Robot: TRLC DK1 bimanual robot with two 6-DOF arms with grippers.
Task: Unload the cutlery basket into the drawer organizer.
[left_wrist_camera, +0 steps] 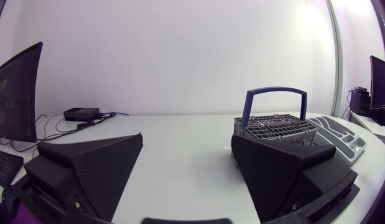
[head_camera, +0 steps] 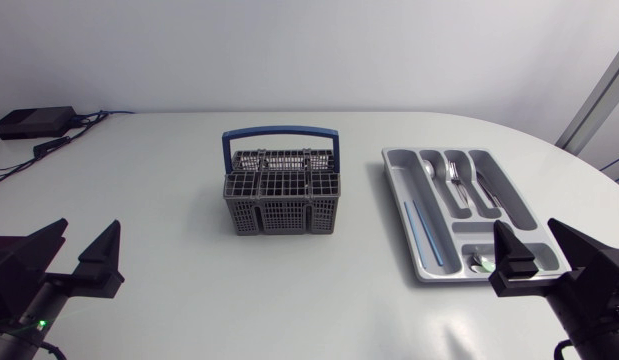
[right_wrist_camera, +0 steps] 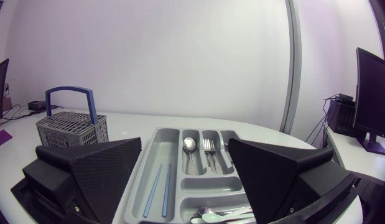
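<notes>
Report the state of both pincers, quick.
Left pincer: open, holding nothing.
Right pincer: open, holding nothing.

Cutlery basket (head_camera: 284,205) is dark grey grid mesh with a blue handle (head_camera: 281,132). Drawer organizer (head_camera: 394,190) is light grey, holding two thin blue sticks (head_camera: 421,232) and shiny silver cutlery (head_camera: 457,175). White table (head_camera: 189,160); left gripper (head_camera: 89,224) and right gripper (head_camera: 527,224) are matte black.

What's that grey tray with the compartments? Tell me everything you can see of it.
The drawer organizer is a light grey tray, plastic by its look, lying flat on the white table, apart from the basket. Its long compartments hold two blue sticks, a spoon and forks; a short one holds further cutlery.
</notes>
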